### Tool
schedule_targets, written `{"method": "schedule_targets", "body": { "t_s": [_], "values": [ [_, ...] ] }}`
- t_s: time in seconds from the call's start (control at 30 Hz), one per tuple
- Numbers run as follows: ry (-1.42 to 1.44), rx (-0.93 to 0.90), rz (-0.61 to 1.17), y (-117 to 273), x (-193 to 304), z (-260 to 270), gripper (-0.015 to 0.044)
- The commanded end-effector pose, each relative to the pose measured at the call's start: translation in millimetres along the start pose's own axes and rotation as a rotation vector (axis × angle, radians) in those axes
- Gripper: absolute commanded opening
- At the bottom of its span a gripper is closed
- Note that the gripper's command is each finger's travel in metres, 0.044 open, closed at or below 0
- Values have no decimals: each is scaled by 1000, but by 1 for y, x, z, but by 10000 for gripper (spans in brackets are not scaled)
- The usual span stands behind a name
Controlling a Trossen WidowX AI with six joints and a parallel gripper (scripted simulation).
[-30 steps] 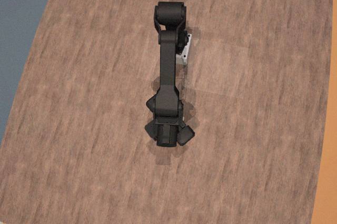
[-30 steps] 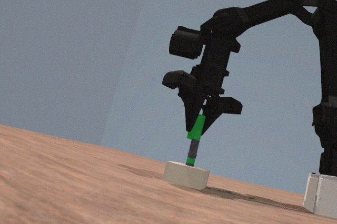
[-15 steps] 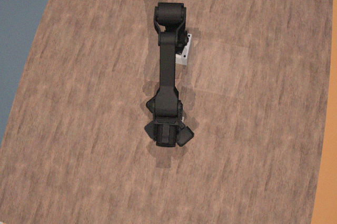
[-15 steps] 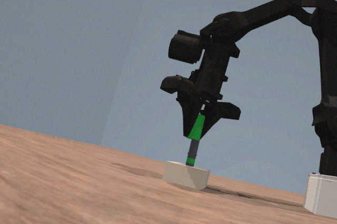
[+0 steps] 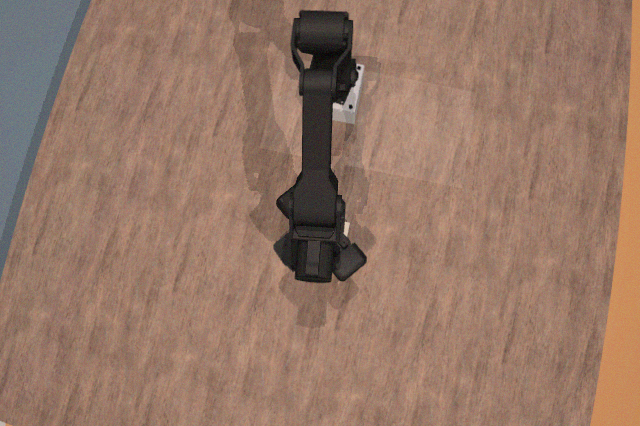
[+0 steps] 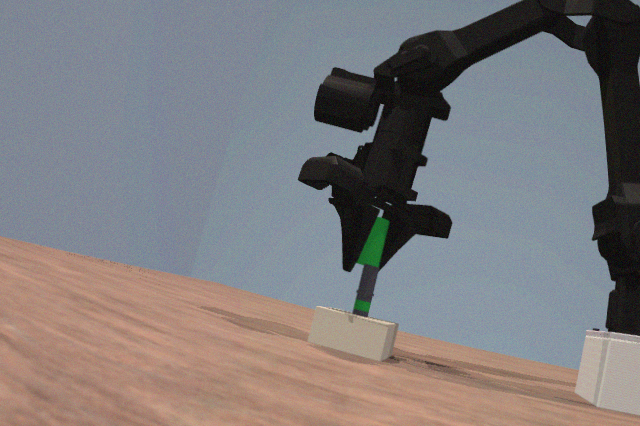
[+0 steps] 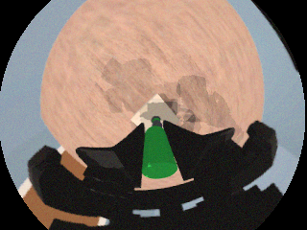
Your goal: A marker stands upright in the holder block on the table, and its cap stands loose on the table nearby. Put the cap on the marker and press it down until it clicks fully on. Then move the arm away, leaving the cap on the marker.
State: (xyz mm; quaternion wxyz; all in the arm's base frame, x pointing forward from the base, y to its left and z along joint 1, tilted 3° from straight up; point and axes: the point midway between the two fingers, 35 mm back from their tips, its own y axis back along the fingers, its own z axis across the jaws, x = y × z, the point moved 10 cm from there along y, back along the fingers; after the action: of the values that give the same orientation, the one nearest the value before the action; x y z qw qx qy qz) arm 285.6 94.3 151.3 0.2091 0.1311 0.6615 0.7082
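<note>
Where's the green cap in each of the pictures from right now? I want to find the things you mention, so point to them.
Top: I can't see the green cap [image 6: 374, 243] [image 7: 158, 155]; the black arm [image 5: 316, 137] [image 6: 498, 36] covers that spot.
Exterior: just right of the middle, a bit low, between the gripper's [image 6: 364, 267] [image 7: 154, 126] fingers.
Wrist: middle, below center, between the fingers.
Shared landmark: the pale holder block [image 5: 346, 228] [image 6: 351, 334] [image 7: 155, 102].

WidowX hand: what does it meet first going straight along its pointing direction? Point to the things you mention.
Likely the marker's dark barrel [image 6: 367, 281], just below the green cap [image 6: 373, 243] [image 7: 159, 153] it grips, then the holder block [image 6: 351, 333] [image 7: 144, 116]. Exact line unclear.
</note>
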Motion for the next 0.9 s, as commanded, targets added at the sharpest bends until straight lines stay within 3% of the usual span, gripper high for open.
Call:
{"method": "schedule_targets", "body": {
  "t_s": [0.0, 0.87],
  "values": [
    [2, 37, 38, -28, 0, -1, 0],
    [2, 37, 37, -42, -8, 0, 0]
  ]
}}
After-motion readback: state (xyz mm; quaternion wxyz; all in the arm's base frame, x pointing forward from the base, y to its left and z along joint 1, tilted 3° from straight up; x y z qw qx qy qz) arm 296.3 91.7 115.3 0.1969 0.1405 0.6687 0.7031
